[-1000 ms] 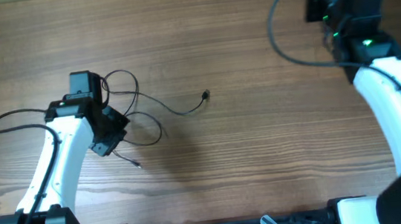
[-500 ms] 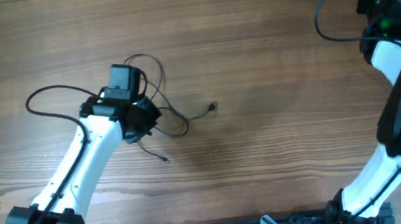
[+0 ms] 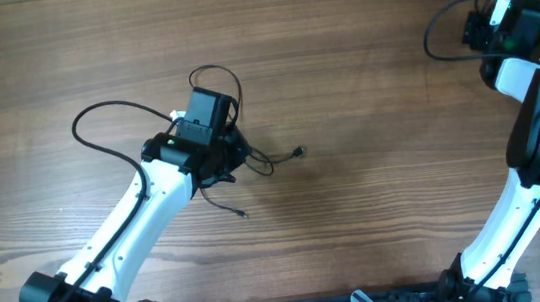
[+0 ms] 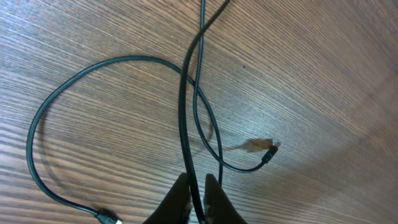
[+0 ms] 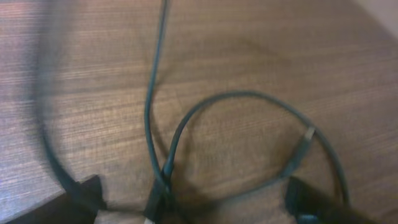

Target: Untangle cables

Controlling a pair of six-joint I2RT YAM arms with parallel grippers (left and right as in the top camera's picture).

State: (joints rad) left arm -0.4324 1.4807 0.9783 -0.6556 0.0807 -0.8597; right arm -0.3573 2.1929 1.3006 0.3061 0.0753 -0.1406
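Cables point(image 4: 181, 124) sit pinched in the left tool point(image 4: 196, 185).

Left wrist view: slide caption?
Left fingers pinch a black cable; a loose loop lies on the wooden table.

Your right wrist view is blurred: the cables point(image 5: 236, 94) are soft dark loops, and the right gripper point(image 5: 196, 205) is cropped at the bottom edge, its fingers wide open. The left gripper point(image 4: 196, 198) is cropped too, one cable running off the top. Overhead, the left arm point(image 3: 144, 199) covers part of the tangle.
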